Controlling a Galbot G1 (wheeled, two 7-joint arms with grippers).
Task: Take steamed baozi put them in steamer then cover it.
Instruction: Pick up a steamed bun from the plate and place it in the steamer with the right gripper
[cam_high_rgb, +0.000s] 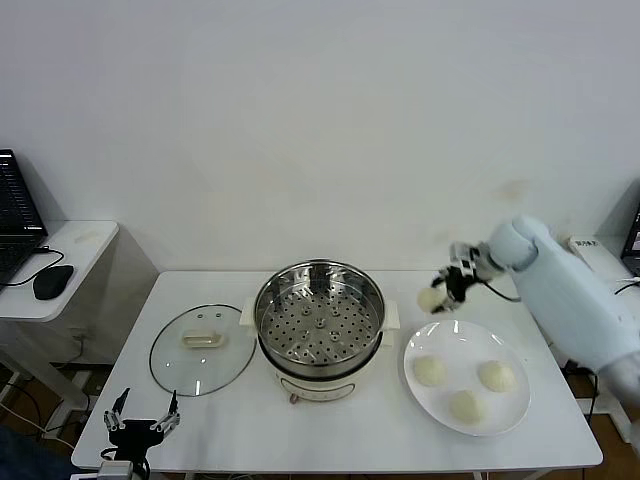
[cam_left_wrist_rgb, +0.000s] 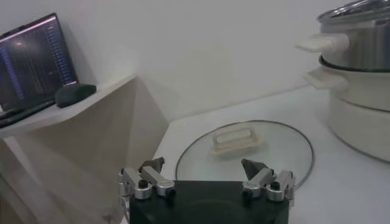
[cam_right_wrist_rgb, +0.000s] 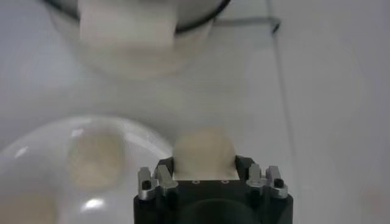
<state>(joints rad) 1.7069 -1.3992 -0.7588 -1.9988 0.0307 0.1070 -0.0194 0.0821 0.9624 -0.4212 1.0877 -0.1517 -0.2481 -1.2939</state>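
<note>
- The right claw (cam_high_rgb: 443, 291) is gripping one steamed baozi (cam_high_rgb: 430, 298) between its fingers, holding it in the air above the gap between the steamer (cam_high_rgb: 318, 325) and the white plate (cam_high_rgb: 466, 376), near the plate's far-left edge.
- In the right wrist view the same bun (cam_right_wrist_rgb: 203, 152) is sitting clamped in the claw (cam_right_wrist_rgb: 205, 178), with the plate (cam_right_wrist_rgb: 152, 137) below it.
- Three more baozi (cam_high_rgb: 466, 406) are lying on the plate, apart from one another.
- The steamer is standing open at the middle of the counter (cam_high_rgb: 350, 435), its perforated tray (cam_high_rgb: 318, 320) bare.
- The cover (cam_high_rgb: 203, 347) is lying flat on the counter just left of the steamer, handle up.
- The left claw (cam_high_rgb: 141, 415) is hovering near the counter's front-left corner, its fingers spread wide and holding nothing; its wrist view is showing the cover (cam_left_wrist_rgb: 244, 153) just ahead of it (cam_left_wrist_rgb: 204, 180).
</note>
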